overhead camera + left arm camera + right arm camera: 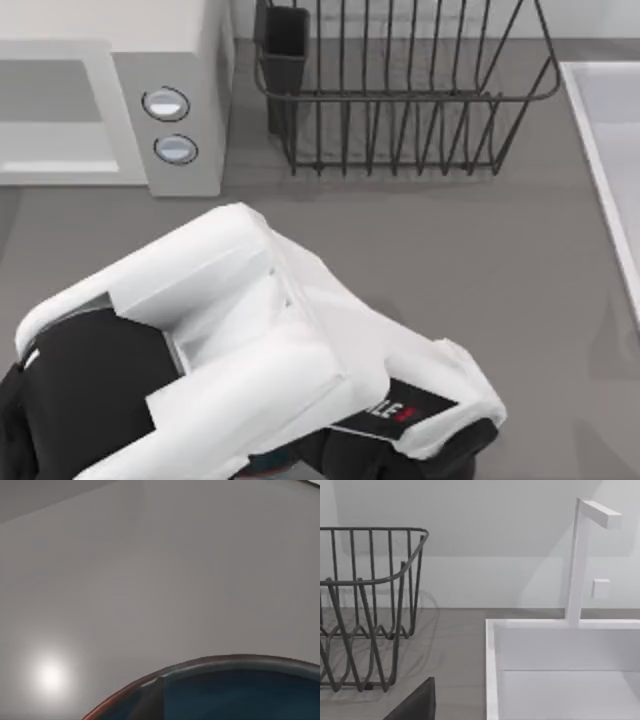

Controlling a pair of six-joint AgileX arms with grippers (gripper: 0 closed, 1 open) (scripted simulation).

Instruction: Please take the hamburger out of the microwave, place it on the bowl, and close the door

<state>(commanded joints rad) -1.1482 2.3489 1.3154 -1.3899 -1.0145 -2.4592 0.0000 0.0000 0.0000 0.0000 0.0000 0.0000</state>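
Left arm bulks over the table's near left; its grip cannot be told. Directly under its wrist lies the round deep-blue bowl with rusty rim. Hamburger unseen. Boxy white microwave sits far left, door apparently open. Best lowered centred over the bowl. Grey tabletop; dark wire rack, white sink, pale wall.

White arm, perhaps black-jointed
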